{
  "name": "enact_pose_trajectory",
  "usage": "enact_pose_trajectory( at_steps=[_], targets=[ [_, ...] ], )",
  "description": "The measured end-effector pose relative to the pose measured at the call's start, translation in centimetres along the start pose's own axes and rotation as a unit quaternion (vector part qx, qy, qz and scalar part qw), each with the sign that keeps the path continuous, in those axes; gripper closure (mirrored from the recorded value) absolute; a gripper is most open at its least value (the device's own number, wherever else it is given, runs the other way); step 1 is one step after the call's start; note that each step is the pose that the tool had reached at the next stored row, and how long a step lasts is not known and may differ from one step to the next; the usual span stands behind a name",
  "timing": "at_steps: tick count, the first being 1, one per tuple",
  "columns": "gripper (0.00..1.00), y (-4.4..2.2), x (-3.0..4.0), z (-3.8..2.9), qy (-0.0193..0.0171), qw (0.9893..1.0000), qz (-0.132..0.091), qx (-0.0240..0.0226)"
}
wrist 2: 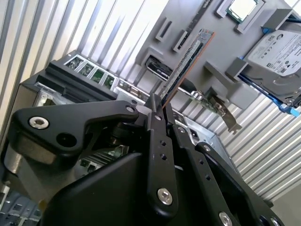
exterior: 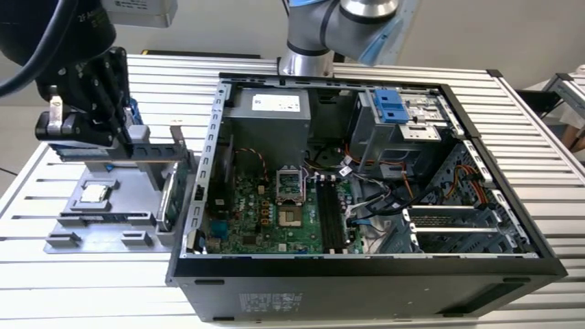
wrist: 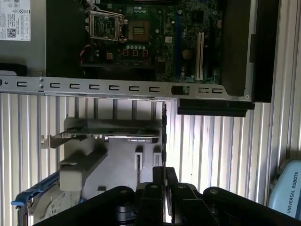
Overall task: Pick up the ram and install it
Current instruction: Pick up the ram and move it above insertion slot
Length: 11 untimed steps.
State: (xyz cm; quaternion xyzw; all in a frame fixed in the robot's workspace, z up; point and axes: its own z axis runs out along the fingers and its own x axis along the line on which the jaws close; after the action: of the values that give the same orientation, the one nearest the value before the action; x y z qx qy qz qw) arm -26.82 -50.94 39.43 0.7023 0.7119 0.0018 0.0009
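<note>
The ram (wrist 2: 186, 63) is a long, thin dark stick with a row of chips, and my gripper (wrist 2: 160, 107) is shut on its upper edge near the middle. It sticks out from the fingers over the grey holder tray (wrist 2: 188, 28). In the first wrist view the ram (wrist: 163, 132) shows edge-on as a thin dark line rising from the gripper (wrist: 163, 172). In the exterior view the black gripper (exterior: 101, 116) hangs above the grey holder tray (exterior: 109, 219) at the exterior view's left, outside the open computer case (exterior: 366, 264). The motherboard's long black slots (exterior: 329, 214) lie inside the case.
On the tray are a processor chip (wrist 2: 242, 9), a silver hard drive in a blue frame (wrist 2: 277, 52) and a card with a metal bracket (wrist: 113, 135). The case's metal side rail (wrist: 117, 87) stands between the tray and the motherboard (wrist: 155, 33). Cables (exterior: 384, 185) run beside the slots.
</note>
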Motion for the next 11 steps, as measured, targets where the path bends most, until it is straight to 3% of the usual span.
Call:
enact_pose_trajectory(
  at_steps=[11],
  targets=[
    [1.00, 2.18, -0.03, 0.01, 0.0000, 1.0000, 0.000, 0.0003]
  ],
)
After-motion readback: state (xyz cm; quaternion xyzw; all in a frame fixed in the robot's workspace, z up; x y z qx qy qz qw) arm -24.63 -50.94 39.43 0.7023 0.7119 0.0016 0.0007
